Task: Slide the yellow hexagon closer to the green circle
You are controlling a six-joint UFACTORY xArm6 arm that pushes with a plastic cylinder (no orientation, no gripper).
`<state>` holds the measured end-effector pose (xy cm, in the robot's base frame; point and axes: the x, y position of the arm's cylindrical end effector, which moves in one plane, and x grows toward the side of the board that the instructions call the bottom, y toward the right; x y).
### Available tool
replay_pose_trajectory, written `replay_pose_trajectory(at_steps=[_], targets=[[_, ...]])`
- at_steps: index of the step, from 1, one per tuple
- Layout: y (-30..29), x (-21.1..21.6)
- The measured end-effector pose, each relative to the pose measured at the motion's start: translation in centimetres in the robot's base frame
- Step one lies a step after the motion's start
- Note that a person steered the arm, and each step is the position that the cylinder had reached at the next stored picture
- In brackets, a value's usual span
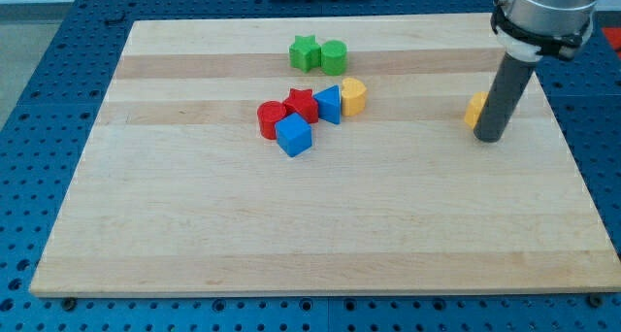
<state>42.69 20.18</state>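
Yellow hexagon (353,96) far to the right of green circle (334,55)

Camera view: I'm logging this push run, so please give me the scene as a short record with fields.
board: wooden board on a blue pegboard
green pair: green star touching green circle, near the view's top
cluster: red circle, red star, blue cube, blue triangle, packed together
yellow near cluster: yellow block, below the green circle, touching the blue triangle
yellow at right: second yellow block, partly hidden by the rod
my tip: just right of that second yellow block
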Motion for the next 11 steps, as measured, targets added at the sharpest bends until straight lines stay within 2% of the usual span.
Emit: replay_pose_trajectory(at_steps=[1, 3, 5, 6, 7, 11], targets=[[0.0, -1.9], [0.4, -3.1], [5.4, -4.1], [5.1, -5.1], [3.4, -6.6], [-7.8, -6.7]])
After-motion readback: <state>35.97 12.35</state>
